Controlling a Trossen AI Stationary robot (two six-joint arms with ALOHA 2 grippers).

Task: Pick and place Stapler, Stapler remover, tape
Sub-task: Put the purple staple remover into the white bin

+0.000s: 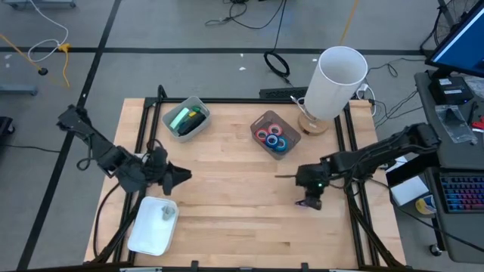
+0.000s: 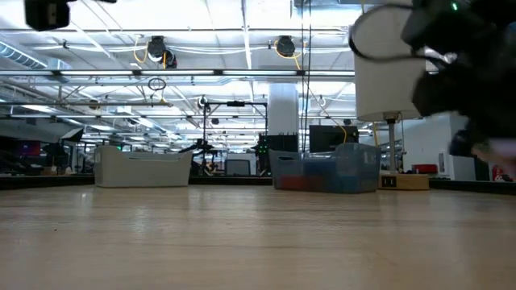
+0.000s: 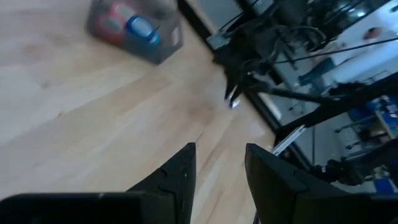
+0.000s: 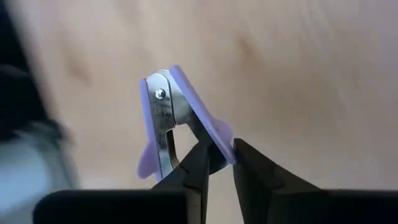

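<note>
Right claw [image 4: 217, 165] clamped on the purple staple remover [image 4: 177, 118], low over the bench [image 1: 227, 189]. Left claw [image 3: 219, 163] apart, empty, near the white tray [image 1: 144, 238].

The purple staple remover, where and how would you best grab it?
Judging by the right wrist view, grip the staple remover at its flared purple wing, across its thin width. The right end effector is shut on it there. That wing is narrow enough to fit between the fingers, and the approach from above, seen in the high view, keeps the tabletop clear.
</note>
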